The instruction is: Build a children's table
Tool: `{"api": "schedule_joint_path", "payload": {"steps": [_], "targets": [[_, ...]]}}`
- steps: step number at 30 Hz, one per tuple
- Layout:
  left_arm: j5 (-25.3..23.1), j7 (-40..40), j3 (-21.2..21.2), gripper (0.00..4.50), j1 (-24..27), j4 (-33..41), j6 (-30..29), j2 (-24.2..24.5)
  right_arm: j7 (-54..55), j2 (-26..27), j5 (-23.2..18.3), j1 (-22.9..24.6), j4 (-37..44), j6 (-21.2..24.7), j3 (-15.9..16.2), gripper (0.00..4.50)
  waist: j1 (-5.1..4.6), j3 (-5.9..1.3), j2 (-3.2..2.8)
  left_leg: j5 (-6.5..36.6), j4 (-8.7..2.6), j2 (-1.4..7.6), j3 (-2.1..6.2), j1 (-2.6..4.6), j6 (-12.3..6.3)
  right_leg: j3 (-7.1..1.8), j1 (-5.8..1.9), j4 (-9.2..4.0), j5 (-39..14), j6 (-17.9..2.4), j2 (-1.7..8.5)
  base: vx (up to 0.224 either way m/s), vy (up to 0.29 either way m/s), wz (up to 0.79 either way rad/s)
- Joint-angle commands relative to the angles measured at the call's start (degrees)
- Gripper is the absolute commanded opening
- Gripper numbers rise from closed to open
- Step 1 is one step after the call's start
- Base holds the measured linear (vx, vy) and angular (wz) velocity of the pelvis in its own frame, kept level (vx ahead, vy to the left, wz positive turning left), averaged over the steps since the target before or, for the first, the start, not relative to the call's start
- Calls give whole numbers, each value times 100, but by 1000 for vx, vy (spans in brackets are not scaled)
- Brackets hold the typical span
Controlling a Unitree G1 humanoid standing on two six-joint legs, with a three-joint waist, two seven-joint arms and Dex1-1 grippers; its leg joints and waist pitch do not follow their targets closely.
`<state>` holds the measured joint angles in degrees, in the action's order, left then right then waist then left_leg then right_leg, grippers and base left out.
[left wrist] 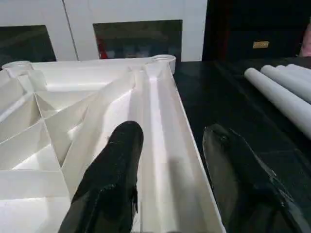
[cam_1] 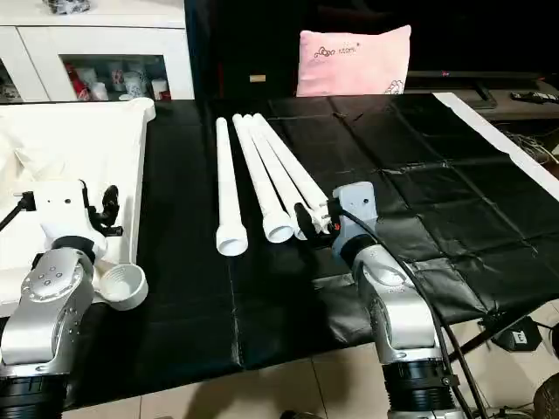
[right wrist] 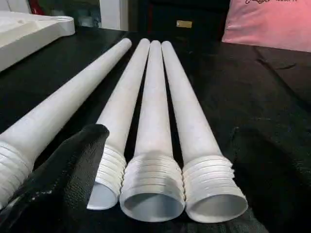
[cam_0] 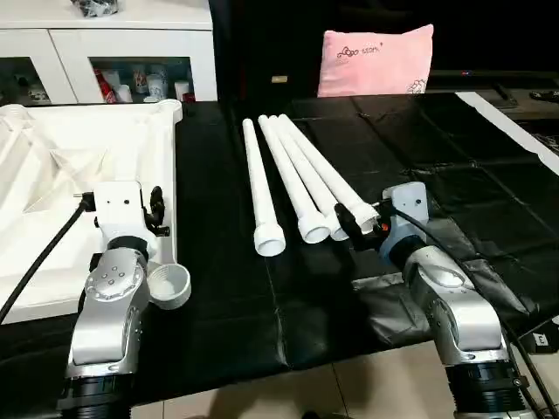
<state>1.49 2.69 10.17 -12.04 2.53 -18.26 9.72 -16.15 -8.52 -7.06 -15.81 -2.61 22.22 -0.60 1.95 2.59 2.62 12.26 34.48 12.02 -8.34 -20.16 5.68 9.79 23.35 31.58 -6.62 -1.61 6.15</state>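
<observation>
Right wrist view: four legs (right wrist: 154, 121) are laid side by side just ahead of the right gripper (cam_0: 362, 225), fingers apart. The left gripper (left wrist: 170, 179), half spread, straddles the tabletop (left wrist: 97, 111) rim.

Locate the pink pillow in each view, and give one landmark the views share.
Left eye: pillow top centre-right, beyond the black cloth.
Right eye: top centre.
Left wrist: sliver at the right edge.
Right wrist: top right corner.
Shared landmark: the legs.
</observation>
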Motion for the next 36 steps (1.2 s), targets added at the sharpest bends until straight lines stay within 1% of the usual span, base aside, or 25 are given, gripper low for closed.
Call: {"api": "schedule_joint_path", "payload": {"steps": [1, 21, 22, 23, 24, 25, 26, 27, 28, 29, 30, 31, 32, 33, 34, 35, 36], "targets": [[6, 23, -25, 231, -53, -30, -39, 3, -2, -29, -22, -15, 6, 63, -29, 450, -9, -331, -31, 1466, -438, 76, -9, -37, -157, -265, -281, -476, -3005, 237, 238, 0, 0, 0], [6, 23, -25, 231, -53, -30, -39, 3, -2, -29, -22, -15, 6, 63, -29, 450, -5, -333, -31, 1431, -441, 80, -10, -42, -161, -273, -285, -463, -2937, 208, 239, 0, 0, 0], [367, -983, -282, 231, -480, -68, -971, 463, 1813, 368, 778, 558, 1322, 631, -581, 450, 103, -249, -1511, 1691, -431, 19, 99, 107, 128, -348, -180, -282, -2762, 22, 255, 0, 0, 0], [367, -1056, -363, 231, -387, 159, -966, 495, 1675, 402, 582, 619, 1395, 510, -634, 450, -11, -276, -720, 1694, -421, 41, -46, 170, 19, -355, -130, -728, -2448, 66, 131, 0, 0, 0], [361, -1113, -428, 231, -313, 331, -958, 522, 1596, 429, 464, 671, 1462, 407, -672, 450, 9, -305, -584, 1660, -470, 49, 127, 15, 108, -325, -342, -344, -1998, -341, 126, 0, 0, 0], [373, -1156, -465, 231, -261, 447, -958, 534, 1520, 454, 349, 712, 1513, 369, -701, 450, 19, -356, -427, 1490, -438, -15, 29, -12, -81, -373, -370, -310, -2100, -343, 116, 0, 0, 0], [382, -1179, -483, 231, -233, 504, -955, 538, 1479, 468, 285, 736, 1541, 362, -715, 450, 31, -335, -477, 1364, -434, -40, 11, -21, -196, -406, -345, -312, -2227, -413, 130, 0, 0, 0], [400, -1188, -468, 231, -219, 495, -957, 539, 1424, 514, 197, 770, 1573, 314, -706, 450, 10, -295, -553, 1331, -435, -85, -44, -32, -357, -418, -318, -377, -2694, -386, 151, 0, 0, 0], [407, -1188, -453, 231, -225, 466, -946, 538, 1419, 544, 166, 780, 1569, 269, -706, 450, -24, -301, -632, 1275, -425, -90, -34, -65, -417, -410, -320, -393, -2988, -252, 168, 0, 0, 0], [411, -1188, -443, 231, -231, 445, -938, 537, 1419, 563, 149, 786, 1564, 241, -706, 450, -46, -305, -671, 1277, -411, -91, -39, -55, -427, -403, -295, -419, -3082, -181, 164, 0, 0, 0], [409, -1175, -431, 231, -235, 428, -943, 535, 1355, 612, 37, 808, 1601, 182, -709, 450, -97, -312, -662, 1303, -405, -104, -25, -81, -418, -379, -307, -452, -3201, -36, 157, 0, 0, 0], [408, -1165, -423, 231, -238, 420, -948, 533, 1302, 646, -51, 824, 1629, 139, -711, 450, -138, -332, -692, 1264, -408, -94, 0, -102, -397, -375, -321, -442, -3099, 18, 152, 0, 0, 0], [427, -1168, -409, 231, -244, 435, -956, 529, 1272, 633, -51, 821, 1664, 139, -678, 450, -165, -338, -702, 1267, -407, -87, 5, -95, -403, -376, -313, -449, -3043, 23, 148, 0, 0, 0], [473, -1191, -393, 231, -256, 466, -1015, 549, 1265, 636, -10, 832, 1772, 215, -619, 450, -224, -347, -563, 1255, -405, -80, 11, -126, -422, -375, -333, -444, -2968, 28, 136, 0, 0, 0], [506, -1207, -374, 231, -257, 487, -1055, 569, 1234, 615, 42, 823, 1839, 246, -545, 450, -225, -346, -597, 1197, -406, -85, 8, -125, -425, -385, -331, -422, -2958, -4, 146, 0, 0, 0], [551, -1229, -319, 231, -235, 533, -1100, 578, 1167, 539, 143, 787, 1914, 234, -398, 450, -237, -346, -531, 1174, -402, -81, 4, -138, -432, -386, -333, -419, -2981, 1, 147, 0, 0, 0], [565, -1237, -291, 231, -215, 555, -1111, 576, 1134, 502, 184, 774, 1936, 207, -333, 450, -225, -351, -563, 1120, -402, -74, 8, -118, -433, -395, -328, -396, -2979, -11, 155, 0, 0, 0]]}}
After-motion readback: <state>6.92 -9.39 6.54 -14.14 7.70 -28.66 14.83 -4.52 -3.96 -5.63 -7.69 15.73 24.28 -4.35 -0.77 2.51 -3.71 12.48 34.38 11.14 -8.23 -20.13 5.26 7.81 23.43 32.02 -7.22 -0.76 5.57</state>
